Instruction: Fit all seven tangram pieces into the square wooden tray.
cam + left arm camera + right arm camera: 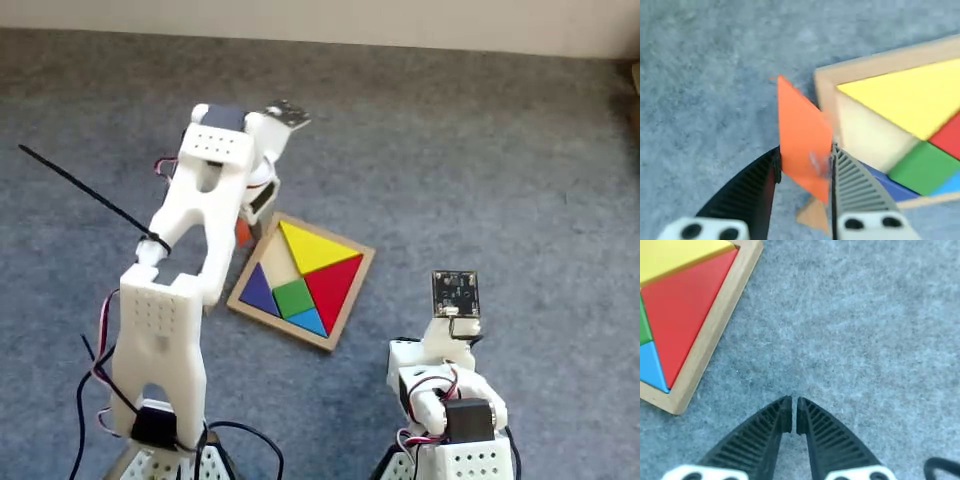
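The square wooden tray [340, 325] lies mid-table with a yellow triangle [312, 247], a red triangle [335, 283], a green square [291, 297], a dark blue piece [258, 290] and a light blue piece [308, 320] in it. A pale bare slot [865, 135] runs along the tray's rim [822, 90]. My left gripper [805, 155] is shut on an orange piece [802, 145], held on edge just outside that rim; a sliver of the orange piece [242, 233] peeks out under the left arm [200, 200]. My right gripper [790, 412] is shut on nothing, over carpet beside the tray's corner [677, 400].
Grey carpet covers the table all around the tray. A thin black rod [85, 190] sticks out to the left of the left arm. The right arm's base [450, 410] stands at the near right. A small tan shape [812, 215] lies below the orange piece.
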Controlling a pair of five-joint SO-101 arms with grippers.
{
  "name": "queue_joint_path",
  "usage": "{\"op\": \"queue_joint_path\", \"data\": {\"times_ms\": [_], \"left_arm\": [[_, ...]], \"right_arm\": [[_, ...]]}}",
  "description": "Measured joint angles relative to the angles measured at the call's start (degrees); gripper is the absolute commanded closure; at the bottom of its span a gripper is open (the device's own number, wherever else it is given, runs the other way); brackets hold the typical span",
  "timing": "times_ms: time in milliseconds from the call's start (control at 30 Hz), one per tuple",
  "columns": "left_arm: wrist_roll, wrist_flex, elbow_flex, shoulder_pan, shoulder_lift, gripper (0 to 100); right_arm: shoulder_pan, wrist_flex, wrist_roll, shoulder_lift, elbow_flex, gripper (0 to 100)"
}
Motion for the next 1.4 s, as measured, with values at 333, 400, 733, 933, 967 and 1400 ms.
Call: {"op": "queue_joint_path", "data": {"times_ms": [333,400,733,933,967,1400], "left_arm": [[11.3,3.9,0.0,3.9,-2.5,96],[13.5,3.9,1.3,4.0,-2.5,96],[21.4,1.1,8.0,6.2,-2.5,95],[21.9,0.3,8.2,5.9,-2.5,80],[21.9,0.3,8.2,6.0,-2.5,78],[22.0,0.3,8.2,5.9,-2.5,77]], "right_arm": [[0.0,0.0,0.0,0.0,0.0,96.4],[0.0,0.0,0.0,0.0,0.0,96.4],[0.0,0.0,0.0,0.0,0.0,96.4],[0.0,0.0,0.0,0.0,0.0,96.4],[0.0,0.0,0.0,0.0,0.0,96.4],[0.0,0.0,0.0,0.0,0.0,96.4]]}}
